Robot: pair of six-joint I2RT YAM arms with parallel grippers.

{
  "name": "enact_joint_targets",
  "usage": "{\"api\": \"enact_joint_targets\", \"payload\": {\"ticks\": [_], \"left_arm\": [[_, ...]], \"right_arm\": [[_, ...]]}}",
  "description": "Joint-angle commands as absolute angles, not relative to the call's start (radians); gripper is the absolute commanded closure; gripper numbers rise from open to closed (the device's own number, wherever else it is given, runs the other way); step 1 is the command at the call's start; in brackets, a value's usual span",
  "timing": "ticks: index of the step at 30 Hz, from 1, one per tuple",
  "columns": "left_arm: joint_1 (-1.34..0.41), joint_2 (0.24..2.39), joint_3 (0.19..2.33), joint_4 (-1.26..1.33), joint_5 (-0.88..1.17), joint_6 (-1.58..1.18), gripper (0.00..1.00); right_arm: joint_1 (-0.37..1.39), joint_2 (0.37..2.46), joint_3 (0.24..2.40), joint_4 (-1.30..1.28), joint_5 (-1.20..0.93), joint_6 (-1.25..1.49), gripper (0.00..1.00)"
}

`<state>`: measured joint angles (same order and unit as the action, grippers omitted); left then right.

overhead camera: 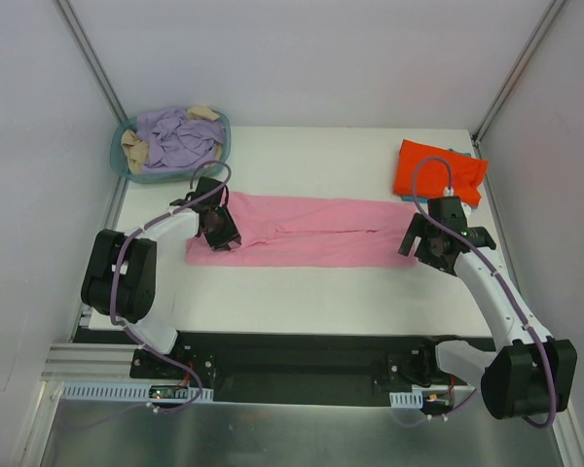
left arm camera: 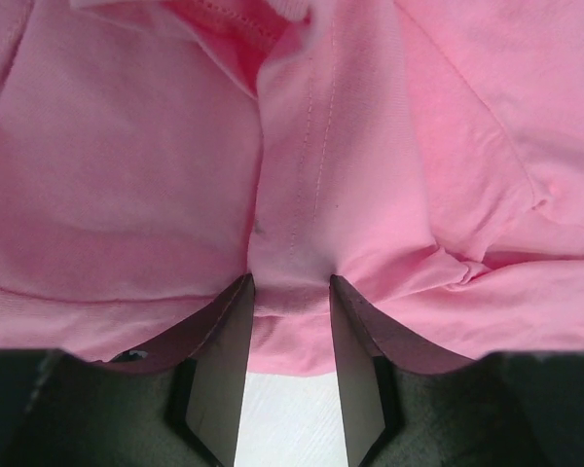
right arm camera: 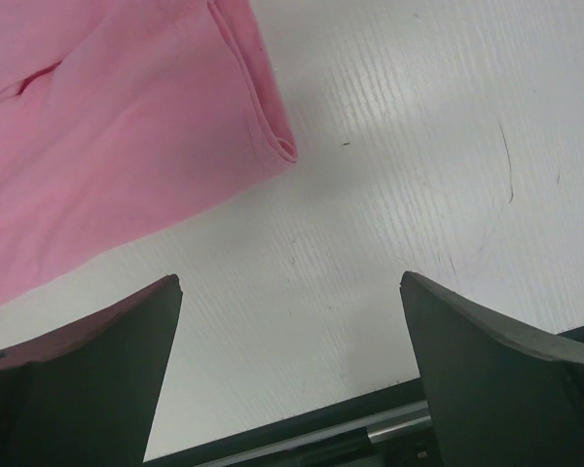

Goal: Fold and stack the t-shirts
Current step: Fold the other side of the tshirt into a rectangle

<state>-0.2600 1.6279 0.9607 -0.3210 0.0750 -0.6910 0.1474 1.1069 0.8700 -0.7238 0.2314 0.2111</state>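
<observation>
The light pink t-shirt (overhead camera: 311,232) lies folded into a long strip across the middle of the table. My left gripper (overhead camera: 219,233) is at its left end. In the left wrist view the jaws (left arm camera: 290,282) stand narrowly apart around a raised fold of the pink cloth (left arm camera: 127,195). My right gripper (overhead camera: 420,251) is open and empty just off the strip's right end, and its view (right arm camera: 290,280) shows bare table beside the shirt's folded corner (right arm camera: 97,146). The orange-red t-shirt (overhead camera: 438,173) lies folded at the back right. A teal-blue sliver (overhead camera: 460,154) peeks from under it.
A round teal basket (overhead camera: 120,156) at the back left holds lavender and beige clothes. The white table (overhead camera: 302,292) ends at a black rail (overhead camera: 302,355) in front. Grey walls close in on both sides.
</observation>
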Motion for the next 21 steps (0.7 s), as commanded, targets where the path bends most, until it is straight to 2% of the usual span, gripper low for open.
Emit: {"api": "enact_joint_targets", "payload": {"ticks": [1,8,14,16,21], "left_arm": [[-0.255,1.611,0.95,-0.333,0.061,-0.695,0.63],[-0.255,1.655,0.986,-0.331,0.074,-0.692,0.64],[-0.255,1.689,1.0,-0.331,0.072,-0.69,0.87],[-0.255,1.695,1.002,-0.331,0.066,-0.689,1.0],[-0.255,1.666,1.017,-0.331,0.06,-0.673,1.0]], "right_arm": [[0.15,1.114,0.865,-0.729,0.249,0.193,0.0],[0.15,1.117,0.862,-0.722,0.256,0.189,0.0],[0.149,1.117,0.864,-0.721,0.271,0.19,0.0],[0.147,1.121,0.864,-0.722,0.276,0.192,0.01],[0.149,1.129,0.867,-0.721,0.273,0.195,0.0]]}}
